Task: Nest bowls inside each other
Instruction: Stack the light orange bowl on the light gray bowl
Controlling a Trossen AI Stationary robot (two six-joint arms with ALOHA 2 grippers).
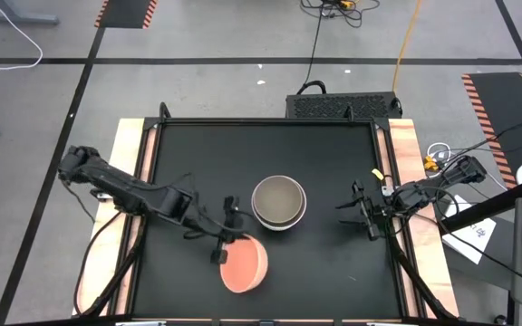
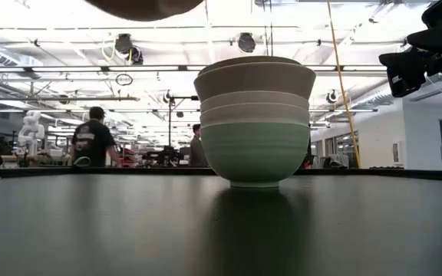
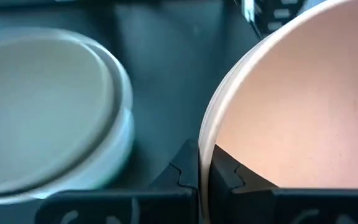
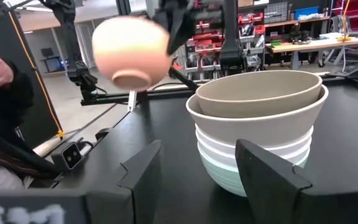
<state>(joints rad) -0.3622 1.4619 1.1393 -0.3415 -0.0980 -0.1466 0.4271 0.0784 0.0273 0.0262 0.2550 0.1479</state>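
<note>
A stack of bowls (image 1: 279, 202) is standing mid-table (image 1: 198, 154), blocking any straight path across the centre. The left hand (image 1: 227, 237) is holding a peach bowl (image 1: 244, 265) aloft just beside the stack (nearer the front edge), crowding that side. The right hand (image 1: 363, 214) is waiting well apart, with bare table lying between it and the stack.
</note>
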